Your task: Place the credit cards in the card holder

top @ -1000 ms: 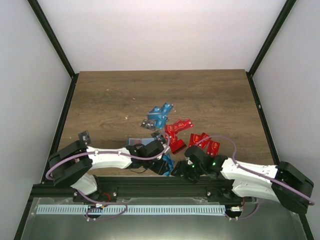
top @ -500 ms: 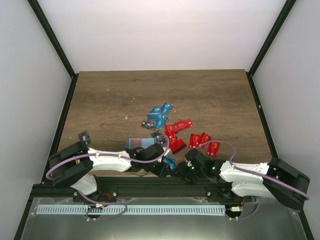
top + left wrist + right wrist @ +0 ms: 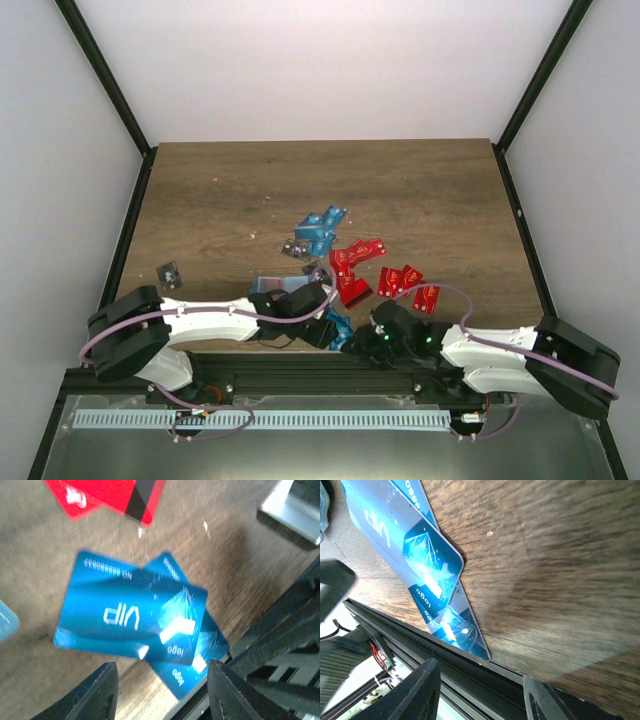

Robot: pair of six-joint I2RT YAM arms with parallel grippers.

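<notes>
Just beside two overlapped blue cards (image 3: 125, 615) on the table (image 3: 225, 555), left fingers (image 3: 100, 690) and right fingers (image 3: 415, 690) stand spread, empty; cards likely thin, stiff, slick, so pinch the upper card's lifted edge

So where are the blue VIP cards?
The two blue VIP cards lie overlapped at the table's near edge in the top view, between the left gripper and right gripper, close to a red card.
</notes>
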